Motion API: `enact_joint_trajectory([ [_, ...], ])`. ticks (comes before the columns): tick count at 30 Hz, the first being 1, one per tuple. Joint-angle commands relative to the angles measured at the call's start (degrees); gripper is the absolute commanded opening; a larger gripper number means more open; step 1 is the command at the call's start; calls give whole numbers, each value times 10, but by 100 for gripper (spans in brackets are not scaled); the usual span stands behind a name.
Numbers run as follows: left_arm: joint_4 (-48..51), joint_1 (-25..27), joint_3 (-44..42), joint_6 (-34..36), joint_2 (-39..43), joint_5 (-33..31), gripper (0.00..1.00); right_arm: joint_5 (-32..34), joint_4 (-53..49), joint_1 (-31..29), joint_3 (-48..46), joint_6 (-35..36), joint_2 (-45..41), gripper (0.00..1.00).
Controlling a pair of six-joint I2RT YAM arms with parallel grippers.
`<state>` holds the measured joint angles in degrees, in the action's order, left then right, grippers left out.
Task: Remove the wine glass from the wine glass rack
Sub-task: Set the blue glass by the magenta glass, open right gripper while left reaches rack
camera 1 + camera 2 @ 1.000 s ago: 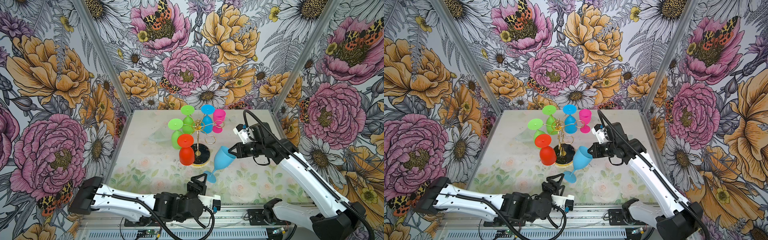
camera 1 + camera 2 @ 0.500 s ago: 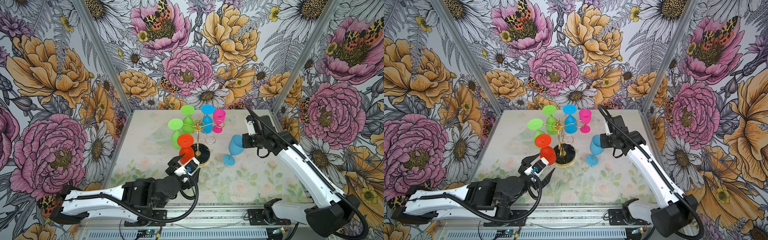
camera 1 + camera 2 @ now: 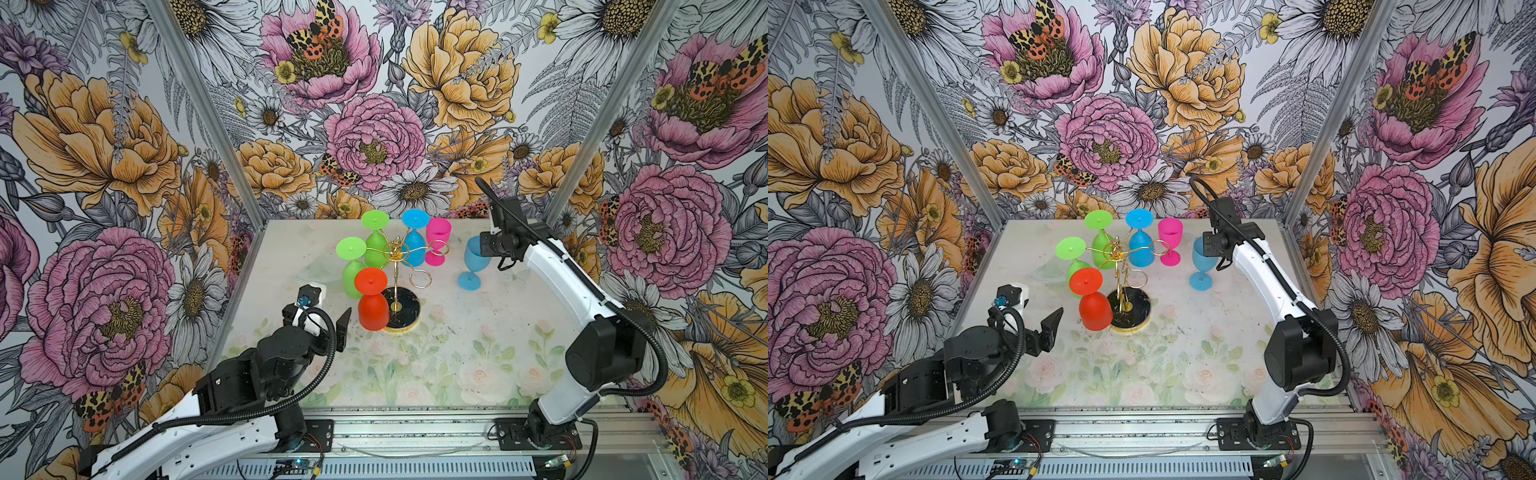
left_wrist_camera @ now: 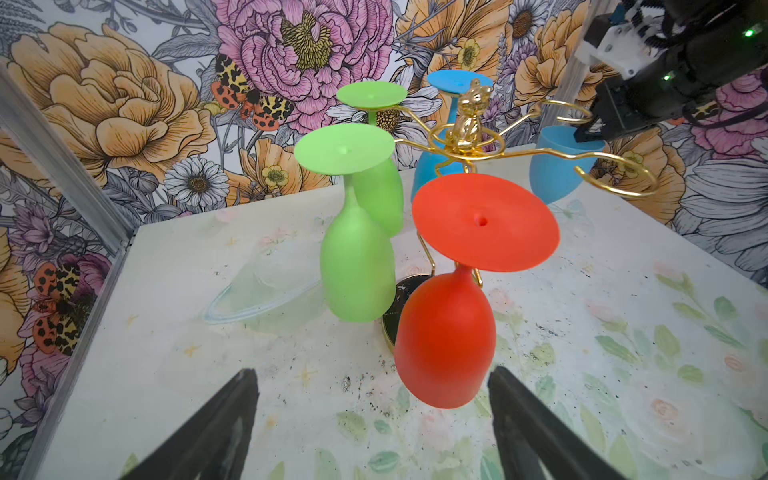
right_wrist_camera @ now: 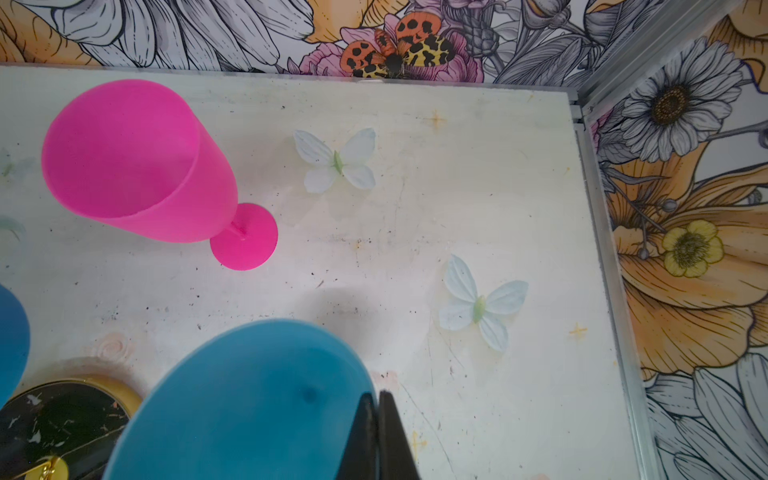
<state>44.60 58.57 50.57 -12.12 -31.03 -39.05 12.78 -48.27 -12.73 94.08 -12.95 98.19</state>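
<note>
In both top views I saw flowered wallpaper around a pale, scuffed floral counter (image 3: 457, 353). The wine glass rack (image 3: 409, 309) stood mid-counter, and the right pincer (image 3: 478, 250) pinched the rim of the pale blue wine glass (image 3: 471, 262), upright, off the rack to its right. My left wrist view showed the left pincer (image 4: 374, 419) spread wide before the hanging red glass (image 4: 444, 340); a clear glass (image 4: 266, 291) behind was hard to make out. The right wrist view cut the pinched glass's bowl off.
</note>
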Motion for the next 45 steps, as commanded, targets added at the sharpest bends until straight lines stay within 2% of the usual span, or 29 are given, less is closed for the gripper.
enact_joint_trajectory([
  [1,17,-52,-5,-32,-6,75,88,19,32,9,55,13,44,0],
  [6,13,-143,-11,-37,-19,122,88,15,47,16,108,18,108,0],
  [14,-15,-272,-40,-37,6,222,89,-7,51,23,183,17,186,0],
  [21,-39,-346,-49,-37,-4,295,89,-2,51,24,228,24,223,0],
  [29,-57,-398,-63,-51,-9,341,90,-4,50,24,259,28,253,0],
  [45,-70,-427,-71,-53,-6,374,90,-13,49,22,262,29,271,0],
])
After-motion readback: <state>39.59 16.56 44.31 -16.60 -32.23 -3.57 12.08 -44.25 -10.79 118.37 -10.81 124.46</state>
